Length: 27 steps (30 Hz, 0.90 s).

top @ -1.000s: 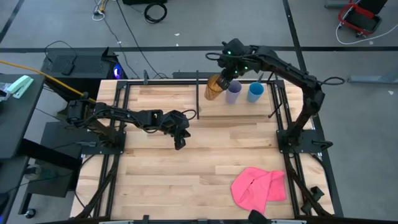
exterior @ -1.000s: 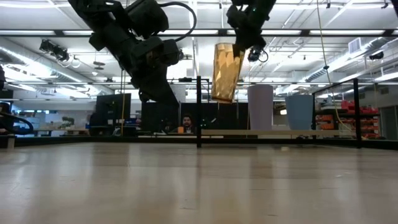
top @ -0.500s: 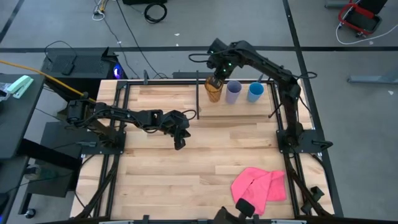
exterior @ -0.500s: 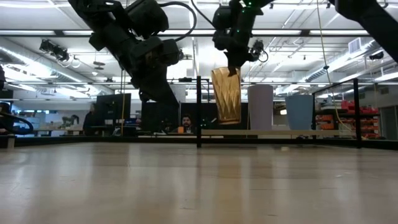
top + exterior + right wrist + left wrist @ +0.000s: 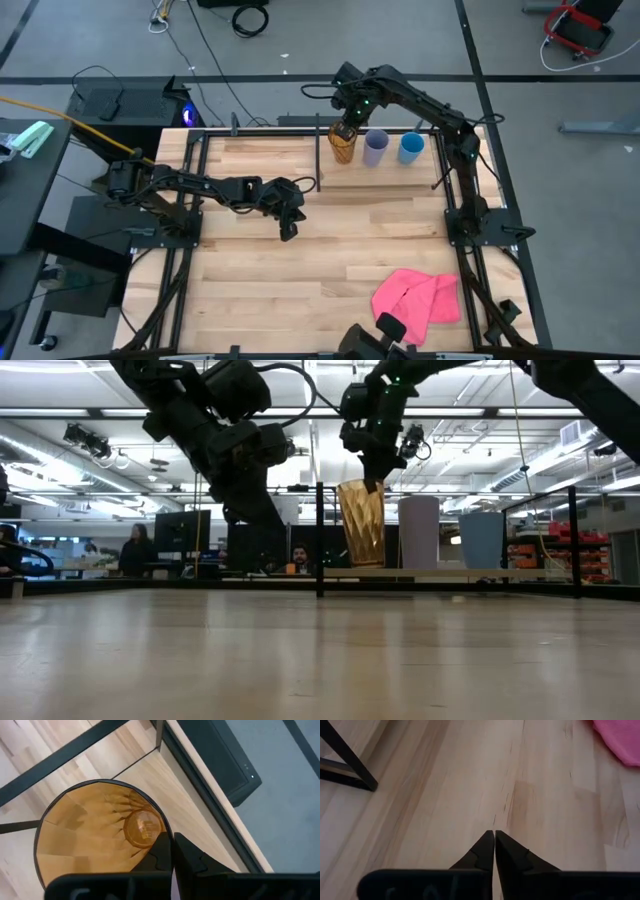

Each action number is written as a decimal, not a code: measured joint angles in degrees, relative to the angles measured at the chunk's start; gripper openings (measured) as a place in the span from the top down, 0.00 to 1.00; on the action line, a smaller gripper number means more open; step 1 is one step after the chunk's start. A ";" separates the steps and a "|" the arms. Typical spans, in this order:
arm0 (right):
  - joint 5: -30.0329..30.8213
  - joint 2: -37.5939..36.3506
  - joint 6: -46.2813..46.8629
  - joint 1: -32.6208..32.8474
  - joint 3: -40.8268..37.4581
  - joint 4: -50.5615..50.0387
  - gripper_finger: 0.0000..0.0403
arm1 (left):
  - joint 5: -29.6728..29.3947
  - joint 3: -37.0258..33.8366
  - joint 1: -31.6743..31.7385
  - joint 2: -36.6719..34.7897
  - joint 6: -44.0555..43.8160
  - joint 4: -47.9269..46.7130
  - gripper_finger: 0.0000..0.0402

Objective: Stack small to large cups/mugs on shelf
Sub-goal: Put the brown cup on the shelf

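The amber ribbed tumbler (image 5: 343,146) stands upright, mouth up, at the left end of the shelf (image 5: 390,178), left of the lavender cup (image 5: 375,148) and the blue cup (image 5: 410,147). Both of those rest on their bases on the shelf board. In the low view the tumbler (image 5: 362,525) has its base at the board; I cannot tell whether it touches. My right gripper (image 5: 347,128) is above the tumbler, shut on its rim. My left gripper (image 5: 288,230) is shut and empty above the table's middle left. My right gripper (image 5: 172,842) pinches the tumbler's wall at the rim (image 5: 163,826), one finger inside the cup and one outside. The fingers (image 5: 372,478) come from above, pointing down. The tumbler hangs upright below them, its base (image 5: 365,563) at the shelf board.
A pink cloth (image 5: 417,300) lies at the table's near right. Black posts and rods (image 5: 318,150) frame the shelf. Bare tabletop (image 5: 470,785) lies under my left gripper (image 5: 494,840). People show in the room beyond the table (image 5: 135,550).
My right gripper has gone down and a little toward the table's left with the amber tumbler. The tumbler, tilted and well above the shelf a second ago, now stands upright with its base down at the shelf board, left of the lavender cup.
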 joint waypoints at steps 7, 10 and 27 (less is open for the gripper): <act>-0.36 0.18 0.00 -0.35 0.02 0.45 0.99 | 0.00 0.00 0.01 0.00 0.10 -0.29 0.96; -1.28 0.18 0.00 -0.59 0.02 0.21 0.99 | -0.01 0.00 0.01 0.00 0.19 -0.29 0.97; -3.56 -0.02 0.28 -0.64 -2.04 0.65 0.97 | -0.02 0.00 0.01 -0.02 -0.01 -0.26 0.95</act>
